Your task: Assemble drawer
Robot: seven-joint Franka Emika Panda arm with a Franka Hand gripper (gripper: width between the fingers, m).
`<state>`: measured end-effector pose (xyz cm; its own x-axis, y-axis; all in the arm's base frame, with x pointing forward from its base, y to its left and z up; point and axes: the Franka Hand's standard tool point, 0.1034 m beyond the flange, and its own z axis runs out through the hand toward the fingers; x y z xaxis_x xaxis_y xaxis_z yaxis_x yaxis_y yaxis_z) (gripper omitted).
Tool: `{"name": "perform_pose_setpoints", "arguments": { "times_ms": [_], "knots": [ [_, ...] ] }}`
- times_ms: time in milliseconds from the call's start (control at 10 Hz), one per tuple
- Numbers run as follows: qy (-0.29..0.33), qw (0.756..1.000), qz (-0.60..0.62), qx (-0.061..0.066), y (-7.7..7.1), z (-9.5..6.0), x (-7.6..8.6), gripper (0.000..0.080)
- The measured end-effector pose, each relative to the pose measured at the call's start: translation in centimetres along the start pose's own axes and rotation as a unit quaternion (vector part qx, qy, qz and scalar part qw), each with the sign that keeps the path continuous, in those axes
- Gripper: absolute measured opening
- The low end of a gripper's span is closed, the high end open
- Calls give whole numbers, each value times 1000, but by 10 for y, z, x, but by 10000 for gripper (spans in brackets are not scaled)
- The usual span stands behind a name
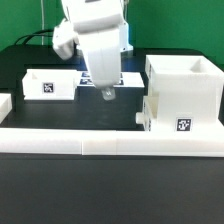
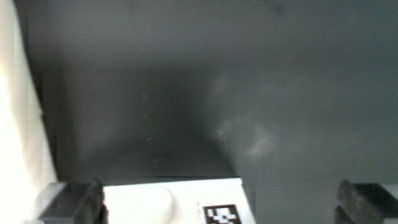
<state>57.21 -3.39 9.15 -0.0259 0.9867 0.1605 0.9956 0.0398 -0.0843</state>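
the tool (image 1: pixel 107 93) hangs low over the dark counter (image 1: pixel 60 115) with its jaws spread wide. in the wrist view its fingers (image 2: pixel 71 203) stand far apart with a white part (image 2: pixel 178 195) between them. that spread looks meant to straddle the part, and nothing is gripped yet.

the drawer housing (image 1: pixel 185 78) stands well off to the exterior view's right of the tool, open side up, with a lower tagged box (image 1: pixel 165 115) touching its left side. a small tray (image 1: pixel 50 83) lies apart on the tool's other side. the border rail (image 1: pixel 100 142) runs across in front of the tool, probably to keep loose parts on the counter.

the white part is cut off by the frame. only a rounded bump and a tag corner show, so i cannot tell which piece it is. the arm hides whatever lies just behind the tool, and a pale strip (image 2: pixel 15 100) beside it is too blurred to name.
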Motion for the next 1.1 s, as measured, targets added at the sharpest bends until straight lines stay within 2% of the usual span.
{"name": "perform_pose_setpoints", "arguments": {
  "times_ms": [100,200,300,400,500,900,1000,1100],
  "knots": [
    [-6,1000,5,-29,2,-20,-2,649],
    [-7,998,22,-62,-7,-23,-5,649],
    [-8,996,40,-82,-27,-18,-9,649],
    [-14,995,42,-90,-43,-8,-10,649],
    [-15,996,40,-84,-54,2,-14,649],
    [-13,993,78,-83,-54,1,-17,649],
    [-8,988,131,-83,-54,2,-16,649],
    [-7,980,175,-98,-56,0,-21,649]
  ]
}}
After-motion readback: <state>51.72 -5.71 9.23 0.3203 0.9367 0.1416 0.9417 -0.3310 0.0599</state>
